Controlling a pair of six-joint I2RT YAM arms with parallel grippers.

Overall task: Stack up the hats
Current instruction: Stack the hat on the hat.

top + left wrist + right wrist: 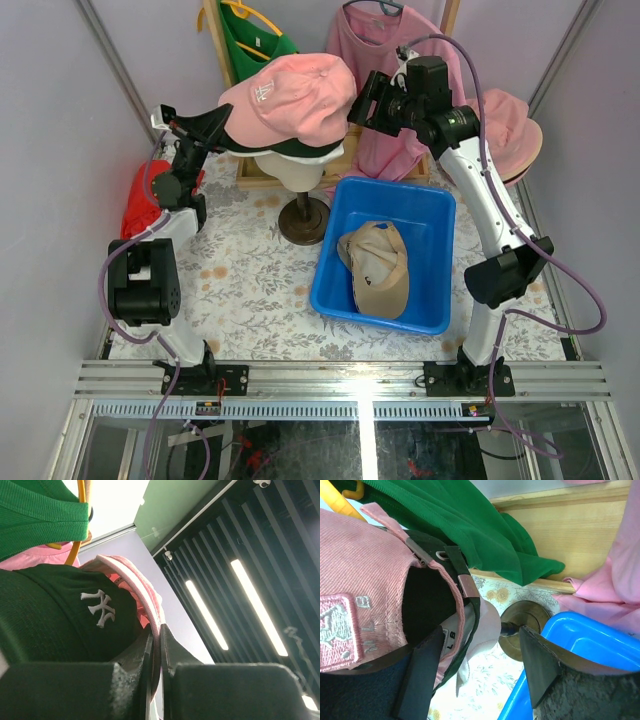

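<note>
Pink cap (295, 90) over mannequin (298, 172); blue bin (430, 250) just beside.

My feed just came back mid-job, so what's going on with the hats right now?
The left gripper is clamped on the brim of the pink twill baseball cap. That cap sits on top of a black baseball cap with a white logo, on the cream mannequin head. The right gripper is open at the pink cap's back strap, not gripping. A tan baseball cap lies in the blue plastic tub.

A blue bin (432, 262) sits beside the mannequin stand (303, 222).
</note>
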